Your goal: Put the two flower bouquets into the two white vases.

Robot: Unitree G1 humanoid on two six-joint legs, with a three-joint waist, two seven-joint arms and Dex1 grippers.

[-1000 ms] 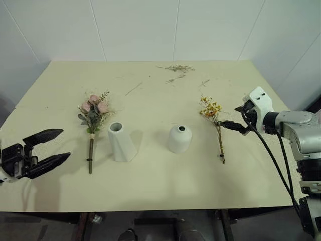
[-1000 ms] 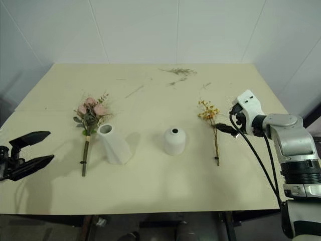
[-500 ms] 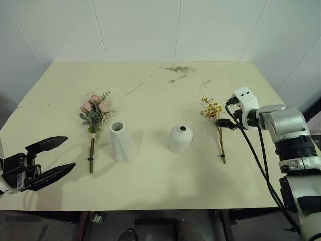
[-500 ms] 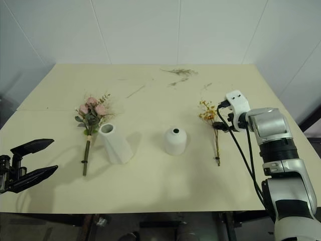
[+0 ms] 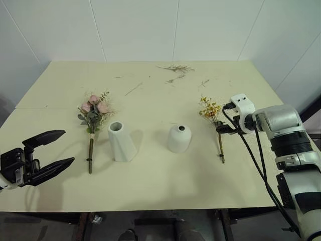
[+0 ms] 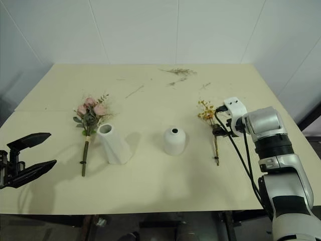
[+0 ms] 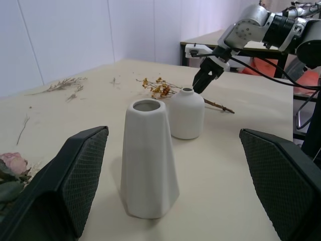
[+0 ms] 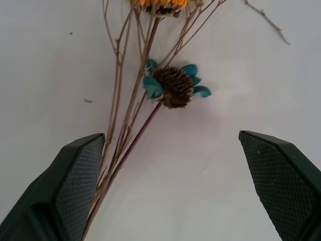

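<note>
On the pale worktop [image 5: 150, 186], left to right:
- rose bouquet [image 5: 93, 116], lying flat, stem toward the near edge;
- tall faceted white vase [image 5: 121, 141], upright, just beside that stem;
- short domed white vase [image 5: 179, 138], upright, near the middle;
- thin yellow-blossom bouquet [image 5: 214, 123], lying flat.

Right hand [image 5: 224, 129]: fingers spread, poised over the thin bouquet's stem, holding nothing.

Left hand [image 5: 46, 154]: fingers spread, empty, at the worktop's near left edge.

Far edge: loose dried twigs [image 5: 175, 70].

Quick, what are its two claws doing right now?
Left gripper: open, holding nothing, off to the side of the table.
Right gripper: open, holding nothing, just above the yellow bouquet stems.
</note>
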